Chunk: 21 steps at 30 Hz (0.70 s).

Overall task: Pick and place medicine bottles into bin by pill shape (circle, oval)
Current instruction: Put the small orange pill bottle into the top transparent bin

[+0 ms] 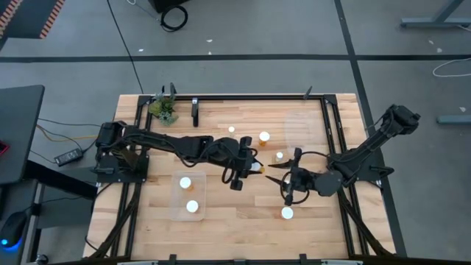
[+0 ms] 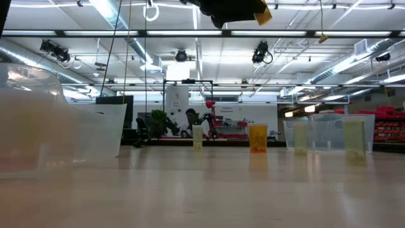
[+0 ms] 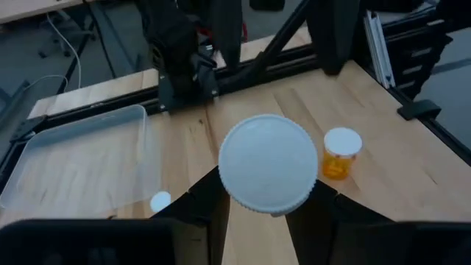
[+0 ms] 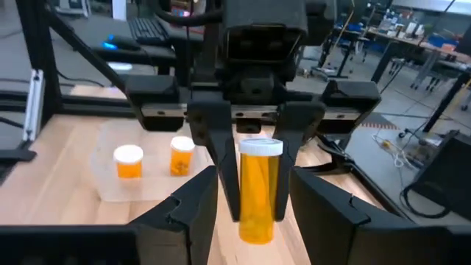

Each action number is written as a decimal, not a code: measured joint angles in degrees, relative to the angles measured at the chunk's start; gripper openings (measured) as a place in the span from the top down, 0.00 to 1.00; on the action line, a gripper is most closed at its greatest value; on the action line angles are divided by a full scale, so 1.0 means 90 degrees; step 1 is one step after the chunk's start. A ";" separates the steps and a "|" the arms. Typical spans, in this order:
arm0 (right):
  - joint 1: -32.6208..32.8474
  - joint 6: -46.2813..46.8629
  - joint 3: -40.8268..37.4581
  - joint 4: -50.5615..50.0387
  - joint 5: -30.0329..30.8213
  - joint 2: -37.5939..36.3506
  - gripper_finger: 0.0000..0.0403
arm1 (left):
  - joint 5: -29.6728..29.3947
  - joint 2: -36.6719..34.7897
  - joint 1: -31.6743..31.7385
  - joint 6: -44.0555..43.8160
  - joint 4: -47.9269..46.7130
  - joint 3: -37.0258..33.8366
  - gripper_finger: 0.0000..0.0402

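text: none legible | labels: none readable on any bottle | signs: none readable in room behind

A small green plant (image 1: pixel 163 108) stands at the wooden table's (image 1: pixel 235 228) far left corner (beside the frame).

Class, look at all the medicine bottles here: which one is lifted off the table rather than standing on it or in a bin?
The bottle clamped in the left hand, mid-table. Every other bottle stands on the wood or inside a clear bin.

Amber bottle (image 4: pixel 257 199) (white cap (image 3: pixel 269 163)) between black hand (image 4: pixel 252 158) fingers; pale wood table (image 1: pixel 243 221).
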 joint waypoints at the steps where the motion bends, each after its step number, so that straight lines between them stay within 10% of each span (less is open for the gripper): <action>1: -0.0042 -0.0014 0.0000 0.0000 -0.0002 0.0040 0.57 | -0.0005 0.0000 0.0000 -0.0005 0.0045 0.0000 0.70; 21: -0.1031 -0.0106 -0.0002 0.0267 -0.1490 0.0152 0.57 | -0.0059 0.0022 -0.0057 0.0113 0.0122 0.0000 0.71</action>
